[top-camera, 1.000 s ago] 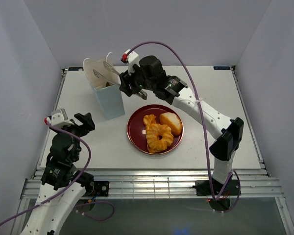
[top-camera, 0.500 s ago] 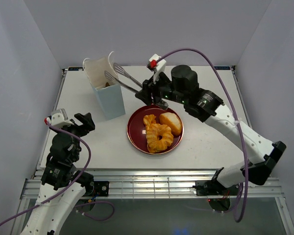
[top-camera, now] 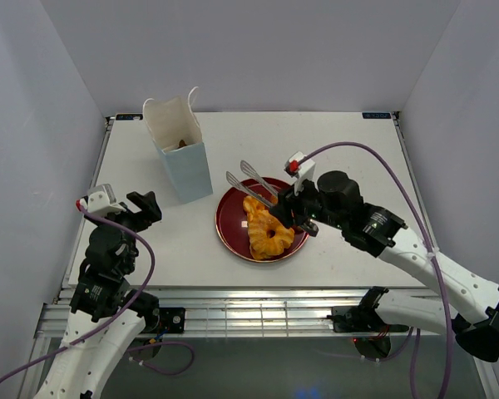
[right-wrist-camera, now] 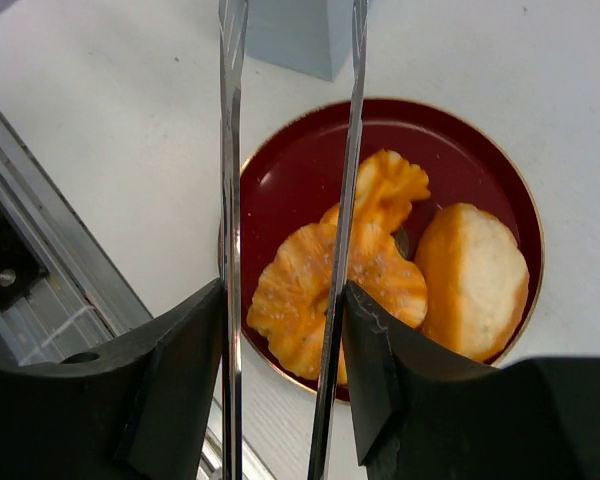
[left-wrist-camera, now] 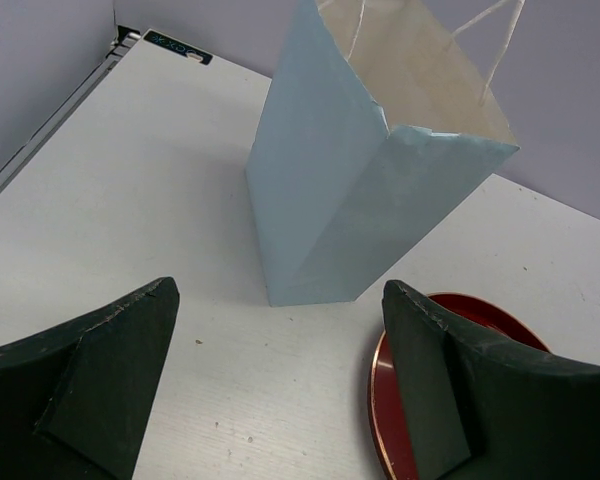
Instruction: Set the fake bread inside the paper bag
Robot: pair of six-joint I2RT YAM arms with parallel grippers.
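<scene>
White table (top-camera: 358,150), pale walls around. At the near left the left gripper (top-camera: 143,206) hangs released, jaws wide, facing the bag and well clear of the food. The right gripper (top-camera: 298,212) is clenched on the tongs (right-wrist-camera: 229,150), whose blades stand apart with tips pointing toward the far left. Below them is the red plate (top-camera: 231,220) with three breads. On the twisted ring (right-wrist-camera: 310,300), one blade crosses its middle and the other runs just outside its edge; height above it is unclear. The croissant (right-wrist-camera: 385,190) lies beyond and the bun (right-wrist-camera: 475,280) beside it. The right arm is far nearer, wrist pitched down. Farther left stands the paper bag (top-camera: 187,170), upright and open-mouthed, with a dark brown piece (top-camera: 181,144) inside.
</scene>
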